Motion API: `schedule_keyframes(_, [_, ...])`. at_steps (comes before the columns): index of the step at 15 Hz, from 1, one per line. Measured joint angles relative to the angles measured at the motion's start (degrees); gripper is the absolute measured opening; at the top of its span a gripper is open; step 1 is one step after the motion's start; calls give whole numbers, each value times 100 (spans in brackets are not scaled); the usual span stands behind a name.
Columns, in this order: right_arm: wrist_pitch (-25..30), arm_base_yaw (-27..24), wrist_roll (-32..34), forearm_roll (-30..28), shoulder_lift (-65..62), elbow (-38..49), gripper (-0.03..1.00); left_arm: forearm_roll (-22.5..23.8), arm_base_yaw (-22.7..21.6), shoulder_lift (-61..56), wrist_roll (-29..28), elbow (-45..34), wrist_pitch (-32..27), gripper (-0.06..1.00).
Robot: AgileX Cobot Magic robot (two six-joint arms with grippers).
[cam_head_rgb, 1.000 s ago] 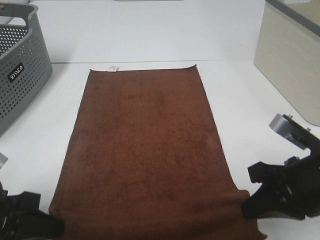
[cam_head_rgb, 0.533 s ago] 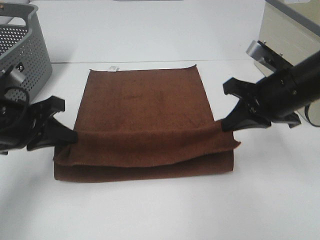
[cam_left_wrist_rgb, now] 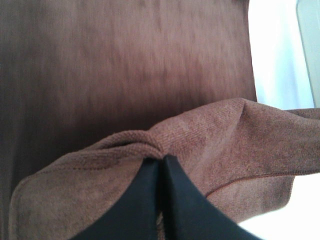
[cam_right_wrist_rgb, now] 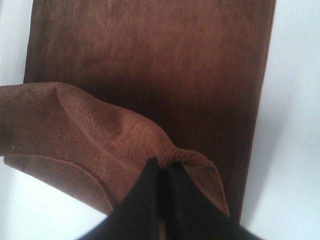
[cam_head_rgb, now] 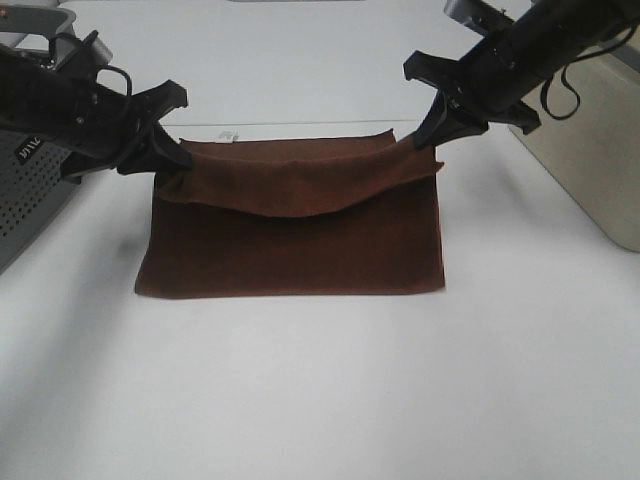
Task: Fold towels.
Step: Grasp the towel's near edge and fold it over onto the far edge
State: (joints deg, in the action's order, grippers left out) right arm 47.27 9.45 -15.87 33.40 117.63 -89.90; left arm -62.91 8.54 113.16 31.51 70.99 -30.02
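We see our left gripper point(cam_head_rgb: 172, 160) clamped tight on one corner of the dark reddish-brown towel point(cam_head_rgb: 290, 245), and our right gripper point(cam_head_rgb: 428, 138) clamped on the opposite corner, each with fuzzy cloth bunched between closed jaws. The towel lies doubled on the white table point(cam_head_rgb: 320, 400). Its lower layer is flat, and its held edge is raised near the far edge by the small white tag point(cam_head_rgb: 228, 135), sagging between the grippers.
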Motion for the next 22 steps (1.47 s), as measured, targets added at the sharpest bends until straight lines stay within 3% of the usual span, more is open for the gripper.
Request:
schedule_keyframes(2, [201, 0, 172, -246, 934, -1679, 0, 120, 0, 779, -74, 1220, 298, 1])
schedule_keyframes(5, [183, 0, 195, -327, 1942, -2985, 0, 183, 0, 1541, -74, 2223, 934, 1])
schedule_keyframes(9, [-160, 0, 195, -372, 2916, -3885, 0, 195, -6, 2618, -74, 3352, 1054, 2])
schedule_keyframes(11, [-355, 0, 195, -384, 3065, -3908, 2, 201, -6, 2888, -74, 3741, 1031, 18])
schedule_keyframes(12, [-413, 0, 195, -384, 3065, -3919, 10, 201, -6, 2939, -74, 3833, 1020, 33])
schedule_keyframes(14, [-447, -6, 195, -378, 3065, -3930, 47, 201, -6, 2939, 17, 3873, 1008, 65])
schedule_keyframes(15, [-395, -11, 195, -378, 3065, -3930, 67, 235, -6, 2939, 143, 3885, 922, 74])
schedule_keyframes(16, [-286, -17, 195, -407, 3025, -3930, 79, 372, -34, 2911, 292, 3885, 728, 78])
schedule_keyframes(18, [115, -23, 195, -556, 2859, -3930, 87, 665, -69, 2796, 407, 3885, 424, 80])
schedule_keyframes(22, [1329, -29, 413, -848, 2458, -3936, 89, 900, -201, 2727, 115, 3890, -602, 80])
